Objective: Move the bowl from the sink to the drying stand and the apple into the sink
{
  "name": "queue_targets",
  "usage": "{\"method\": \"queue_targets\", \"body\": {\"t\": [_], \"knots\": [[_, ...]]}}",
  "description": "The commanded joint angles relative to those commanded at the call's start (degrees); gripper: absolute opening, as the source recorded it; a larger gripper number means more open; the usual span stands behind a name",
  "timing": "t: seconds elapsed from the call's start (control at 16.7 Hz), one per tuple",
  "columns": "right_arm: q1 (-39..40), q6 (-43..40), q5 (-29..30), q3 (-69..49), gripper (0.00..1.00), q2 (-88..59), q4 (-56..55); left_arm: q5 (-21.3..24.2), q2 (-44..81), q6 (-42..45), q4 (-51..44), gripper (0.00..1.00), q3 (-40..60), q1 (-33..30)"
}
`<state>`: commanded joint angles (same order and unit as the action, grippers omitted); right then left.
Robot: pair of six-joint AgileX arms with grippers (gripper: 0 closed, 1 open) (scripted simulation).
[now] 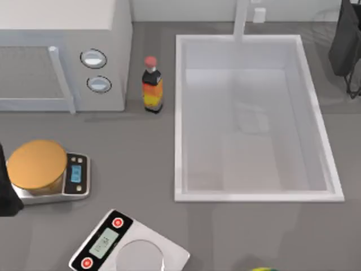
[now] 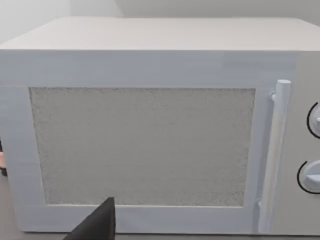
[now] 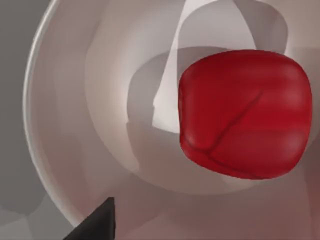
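Observation:
The white sink (image 1: 180, 118) lies at the middle right of the table with a bare basin and a faucet post (image 1: 241, 20) at its far rim. The bowl is out of the top view. In the right wrist view the red apple (image 3: 245, 115) looms very close, resting in the white, round-rimmed bowl. The drying stand is at the far right, beyond the sink's right rim. My left arm (image 1: 5, 192) sits at the left edge, its wrist camera facing the microwave door (image 2: 140, 145).
A microwave (image 1: 62, 51) fills the far left. A red-capped bottle (image 1: 152, 84) stands between it and the sink. A scale with an orange disc (image 1: 38, 165) sits at the left, a second scale (image 1: 127, 245) at the front, and a yellow-green thing (image 1: 262, 269) at the front edge.

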<state>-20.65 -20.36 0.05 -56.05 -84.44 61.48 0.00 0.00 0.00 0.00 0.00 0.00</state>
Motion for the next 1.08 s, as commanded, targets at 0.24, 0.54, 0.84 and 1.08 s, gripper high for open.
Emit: {"method": "queue_targets", "body": {"t": [0.24,0.54,0.84,1.08], "knots": [[0.0,0.0,-0.2,2.7,1.00,-2.3,-3.8,0.0,0.0,0.0,0.0,1.00,0.0,0.0],[0.0,0.2,-0.1,7.6,1.00,-6.6,-13.7,0.0,0.0,0.0,0.0,1.00,0.0,0.0],[0.0,0.3,0.0,13.2,1.00,-11.3,-25.2,0.0,0.0,0.0,0.0,1.00,0.0,0.0],[-0.1,0.4,0.0,15.0,1.00,-12.8,-27.7,0.0,0.0,0.0,0.0,1.00,0.0,0.0]]}}
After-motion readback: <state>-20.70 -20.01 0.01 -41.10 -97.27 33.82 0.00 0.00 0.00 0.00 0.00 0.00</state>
